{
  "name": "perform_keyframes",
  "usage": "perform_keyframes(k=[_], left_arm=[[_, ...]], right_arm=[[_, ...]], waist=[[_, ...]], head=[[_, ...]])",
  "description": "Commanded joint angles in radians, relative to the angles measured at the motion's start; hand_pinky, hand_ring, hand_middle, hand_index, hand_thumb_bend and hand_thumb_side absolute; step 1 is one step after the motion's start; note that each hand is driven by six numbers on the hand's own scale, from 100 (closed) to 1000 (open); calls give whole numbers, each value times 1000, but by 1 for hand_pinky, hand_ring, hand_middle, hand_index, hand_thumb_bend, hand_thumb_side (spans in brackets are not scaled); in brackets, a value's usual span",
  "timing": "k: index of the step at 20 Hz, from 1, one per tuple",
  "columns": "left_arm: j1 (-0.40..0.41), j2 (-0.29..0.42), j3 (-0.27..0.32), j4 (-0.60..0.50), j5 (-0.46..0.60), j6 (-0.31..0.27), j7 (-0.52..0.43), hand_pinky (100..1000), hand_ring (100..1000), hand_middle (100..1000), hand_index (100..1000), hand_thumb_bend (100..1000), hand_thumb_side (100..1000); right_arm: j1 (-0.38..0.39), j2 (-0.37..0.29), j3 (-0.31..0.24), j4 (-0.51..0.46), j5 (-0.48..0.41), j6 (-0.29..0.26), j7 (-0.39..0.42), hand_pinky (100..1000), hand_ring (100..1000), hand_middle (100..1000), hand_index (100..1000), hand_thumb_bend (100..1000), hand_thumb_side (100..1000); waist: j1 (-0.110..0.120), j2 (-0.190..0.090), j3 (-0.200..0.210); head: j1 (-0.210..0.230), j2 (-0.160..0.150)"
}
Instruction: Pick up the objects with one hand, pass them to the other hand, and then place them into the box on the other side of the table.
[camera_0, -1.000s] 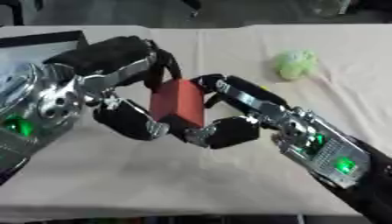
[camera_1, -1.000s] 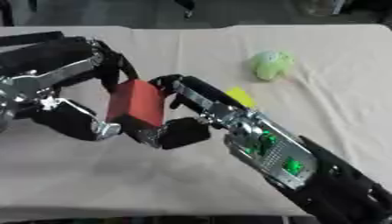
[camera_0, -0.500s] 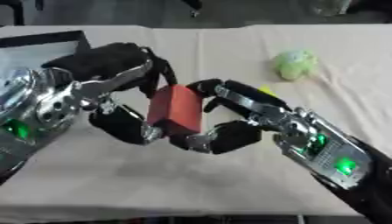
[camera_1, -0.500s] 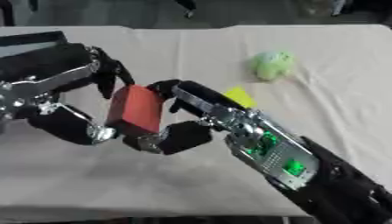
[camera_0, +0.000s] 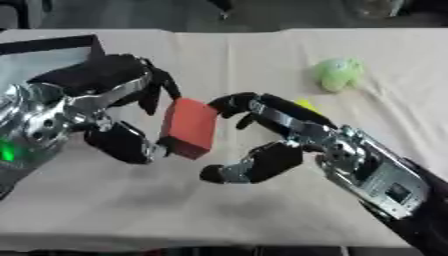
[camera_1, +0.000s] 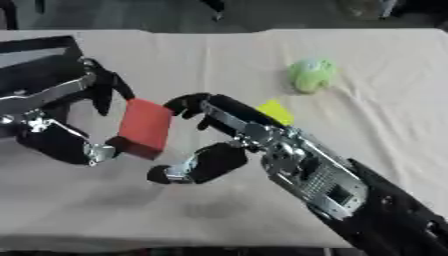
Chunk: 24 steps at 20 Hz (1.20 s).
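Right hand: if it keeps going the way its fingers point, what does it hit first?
Most likely the red block, held in the left hand. The right hand points left toward it, fingers open beside its right face; whether they touch it is unclear.

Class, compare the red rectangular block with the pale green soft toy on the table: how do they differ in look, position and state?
The red rectangular block is flat-sided and sharp-edged; the pale green soft toy is rounded and lumpy. The block is up off the tablecloth, pinched by the robot's left hand, with the right hand open beside it; the toy lies untouched on the cloth. The block sits near the middle, the toy far right. Both are small and graspable.
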Motion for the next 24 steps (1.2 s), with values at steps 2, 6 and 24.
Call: perform_keyframes(k=[2,6,24], left_arm=[[4,57,41,-7,22,26,5,695,576,435,377,235,183],[19,82,56,-7,51,22,25,694,575,434,376,232,183],[171,239,303,55,57,89,271,695,547,411,376,225,138]], right_arm=[[-7,-21,-11,-21,20,10,15,786,888,849,899,667,401],[-4,-22,-14,-21,24,17,19,785,887,848,899,672,395],[-4,-38,-34,-21,0,3,2,774,872,834,881,706,361]], waist=[[2,-32,1],[1,-31,1],[-2,-25,-5]], head=[[2,-9],[2,-10],[49,-50]])
